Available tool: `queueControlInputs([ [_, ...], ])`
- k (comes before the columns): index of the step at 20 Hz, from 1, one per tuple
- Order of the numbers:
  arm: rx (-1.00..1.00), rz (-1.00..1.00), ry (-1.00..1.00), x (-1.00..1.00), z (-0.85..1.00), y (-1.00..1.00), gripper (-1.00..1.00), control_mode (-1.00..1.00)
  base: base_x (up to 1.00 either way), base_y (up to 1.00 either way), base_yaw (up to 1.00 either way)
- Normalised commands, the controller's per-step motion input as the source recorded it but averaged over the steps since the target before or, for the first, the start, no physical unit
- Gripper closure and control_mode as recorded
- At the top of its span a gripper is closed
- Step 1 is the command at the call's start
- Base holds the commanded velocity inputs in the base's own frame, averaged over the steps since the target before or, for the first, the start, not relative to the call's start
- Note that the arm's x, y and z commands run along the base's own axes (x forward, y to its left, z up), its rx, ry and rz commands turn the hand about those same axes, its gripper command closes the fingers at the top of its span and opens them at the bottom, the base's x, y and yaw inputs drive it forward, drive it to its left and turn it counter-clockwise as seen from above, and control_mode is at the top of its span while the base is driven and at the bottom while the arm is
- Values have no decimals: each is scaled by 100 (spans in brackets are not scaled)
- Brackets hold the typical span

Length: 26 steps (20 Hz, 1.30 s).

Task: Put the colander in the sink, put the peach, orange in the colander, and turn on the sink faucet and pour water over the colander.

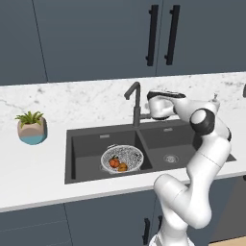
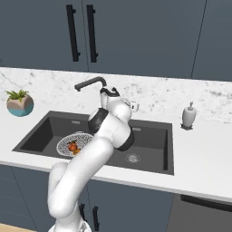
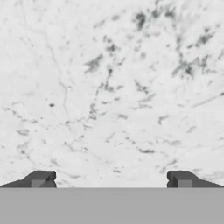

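Observation:
The white mesh colander [image 1: 122,157] [image 2: 74,143] sits in the left basin of the dark grey sink [image 1: 86,146] [image 2: 152,138]. Inside it lie the reddish peach [image 1: 114,163] and, touching it, the yellower orange [image 1: 123,167]. The black faucet [image 1: 136,103] [image 2: 90,83] rises behind the divider with its spout bent toward the left basin, and no stream falls from it. My gripper [image 1: 162,94] [image 2: 109,92] [image 3: 111,179] hovers just right of the faucet stem. It is open and empty, and it faces the marble backsplash.
A potted plant [image 1: 32,129] [image 2: 20,103] stands on the counter left of the sink. A white soap dispenser [image 2: 189,115] stands to the sink's right. Dark cabinets with black handles [image 1: 152,34] hang above the backsplash.

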Motion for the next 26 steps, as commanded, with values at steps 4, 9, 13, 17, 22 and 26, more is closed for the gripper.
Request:
queueControlInputs([
  [4,0,0,0,0,0,-68,-100,-100,0,0,0],
  [9,0,0,0,0,0,-55,-100,-100,0,0,0],
  [13,0,0,3,0,0,-36,-100,-100,0,0,0],
  [17,0,0,4,0,0,-34,-100,-100,0,0,0],
  [22,0,0,5,0,0,-30,-100,-100,0,0,0],
  [26,0,0,5,0,0,-33,-100,-100,0,0,0],
])
